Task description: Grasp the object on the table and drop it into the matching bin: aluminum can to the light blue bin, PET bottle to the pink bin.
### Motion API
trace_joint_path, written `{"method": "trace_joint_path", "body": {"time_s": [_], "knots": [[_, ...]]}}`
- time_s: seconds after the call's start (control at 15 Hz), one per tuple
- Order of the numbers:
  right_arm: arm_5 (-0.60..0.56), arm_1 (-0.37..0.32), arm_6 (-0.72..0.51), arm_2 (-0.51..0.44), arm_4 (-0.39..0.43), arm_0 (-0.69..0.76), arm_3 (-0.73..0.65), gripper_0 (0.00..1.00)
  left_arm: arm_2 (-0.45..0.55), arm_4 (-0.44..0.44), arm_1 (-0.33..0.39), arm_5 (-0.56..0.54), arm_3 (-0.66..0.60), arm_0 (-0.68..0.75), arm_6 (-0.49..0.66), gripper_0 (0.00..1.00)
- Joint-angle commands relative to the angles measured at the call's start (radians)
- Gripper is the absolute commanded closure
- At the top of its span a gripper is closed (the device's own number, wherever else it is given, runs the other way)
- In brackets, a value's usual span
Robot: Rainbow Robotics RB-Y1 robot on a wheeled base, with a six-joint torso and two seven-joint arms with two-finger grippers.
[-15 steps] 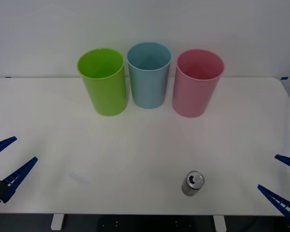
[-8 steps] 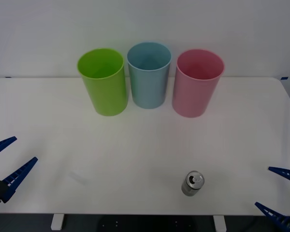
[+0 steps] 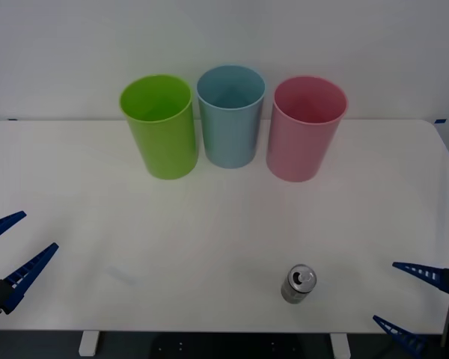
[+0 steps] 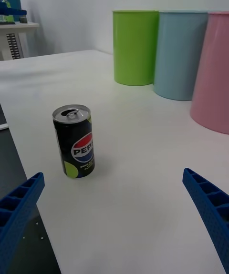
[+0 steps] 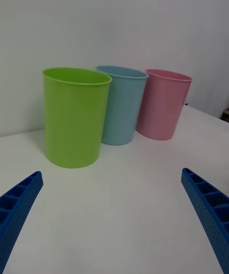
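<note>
White wall and a white worktop [image 3: 209,217] make up the scene, with three tall bins in a row at the far side: a lime green bin [image 3: 159,126], the light blue bin [image 3: 230,114] in the middle, and the pink bin [image 3: 305,127] on the robot's right.

A small can [image 3: 298,283] stands upright near the front edge of the worktop, toward the right and well apart from the bins. From the right wrist view it is a dark can with a Pepsi label and a shiny pull-tab top [image 4: 75,141].

The right claw [image 3: 404,301] sits at the front right corner, just off the can's right side, spread wide and holding nothing. The left claw [image 3: 7,250] waits at the front left edge, also wide open and empty, well apart from everything.

I judge this to be the approach: the can is not yet grasped. The next move calls for the right claw to travel toward the can until its two fingers stand on either side of it, then close, lift, and carry it over to the light blue bin.

Both claws are cut off by the frame edges, so the arms are hidden. The tab opening looks open, though I cannot be sure.
</note>
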Motion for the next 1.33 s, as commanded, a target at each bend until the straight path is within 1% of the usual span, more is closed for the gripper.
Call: {"method": "trace_joint_path", "body": {"time_s": [0.07,0.33,0.53,0.67,1.07,1.33], "knots": [[0.04,0.001,0.009,0.053,-0.003,-0.009,0.003,0.0,0.0,0.0,0.0,0.0,0.0,0.0,0.0,0.0],[0.115,0.002,0.017,0.134,-0.023,-0.014,0.003,0.0,0.0,0.0,0.0,0.0,0.0,0.0,0.0,0.0],[0.143,0.005,0.026,0.163,-0.023,-0.026,0.003,0.0,0.0,0.0,0.0,0.0,0.0,0.0,0.0,0.0],[0.158,0.027,0.032,0.174,-0.021,-0.034,0.003,0.0,0.0,0.0,0.0,0.0,0.0,0.0,0.0,0.0],[0.184,0.111,0.034,0.176,0.035,-0.06,0.003,0.0,0.0,0.0,0.0,0.0,0.0,0.0,0.0,0.0],[0.205,0.145,0.034,0.186,0.071,-0.074,0.003,0.0,0.0,0.0,0.0,0.0,0.0,0.0,0.0,0.0]]}}
